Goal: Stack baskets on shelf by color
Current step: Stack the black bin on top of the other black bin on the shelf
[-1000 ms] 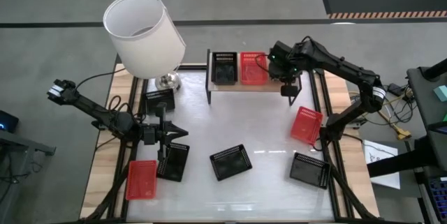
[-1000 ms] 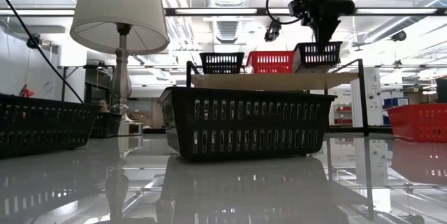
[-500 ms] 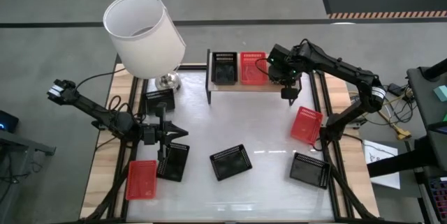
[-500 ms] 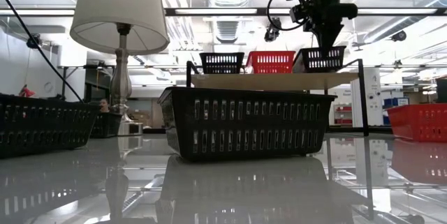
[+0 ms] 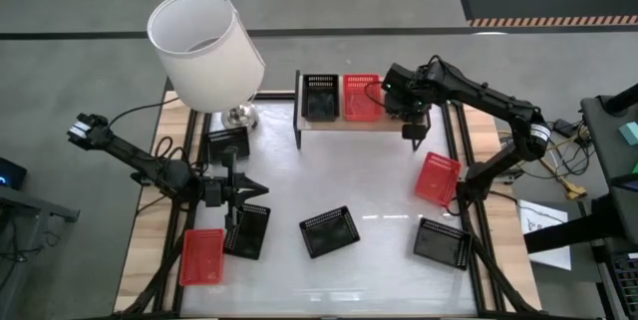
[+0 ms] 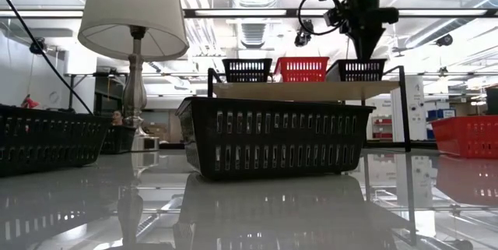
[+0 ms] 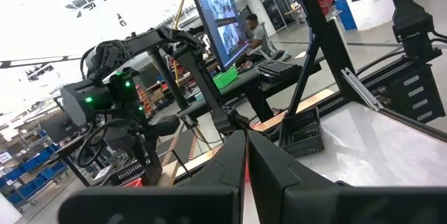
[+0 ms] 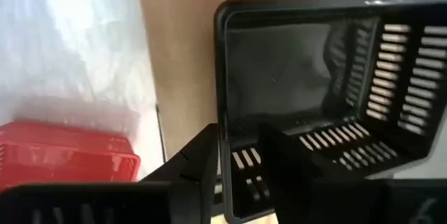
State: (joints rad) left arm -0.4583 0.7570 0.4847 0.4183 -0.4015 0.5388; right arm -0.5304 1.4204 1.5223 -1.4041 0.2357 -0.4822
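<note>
The light-wood shelf (image 5: pixel 339 124) (image 6: pixel 303 90) carries a black basket (image 5: pixel 319 97) at its left end and a red basket (image 5: pixel 361 98) in the middle. A second black basket (image 6: pixel 359 70) (image 8: pixel 314 77) sits level at the right end. My right gripper (image 5: pixel 404 104) (image 8: pixel 241 147) stands over it, pointing down, opening at its wall; in the high view the arm hides most of this basket. My left gripper (image 5: pixel 247 188) (image 7: pixel 246 161) waits, shut, over the table's left side. My right gripper is letting go of the black basket's end wall (image 8: pixel 241 165). That wall stands with one finger (image 8: pixel 202 161) outside it and the other finger (image 8: pixel 286 158) inside the basket. The fingers come from above, pointing down. The basket's bottom rests level on the shelf board (image 8: pixel 181 49).
A lamp (image 5: pixel 204 51) with a white shade stands at the far left, a black basket (image 5: pixel 227 143) beside its base. On the table lie a red basket (image 5: pixel 202 257), three black ones (image 5: pixel 247 230) (image 5: pixel 330 231) (image 5: pixel 443 243), and another red basket (image 5: pixel 438 178) near the right edge.
My right gripper has gone down over the shelf's right end, and is now opening. The black basket, at first lifted clear and then tilted, now sits level on the shelf board beside the red one.
</note>
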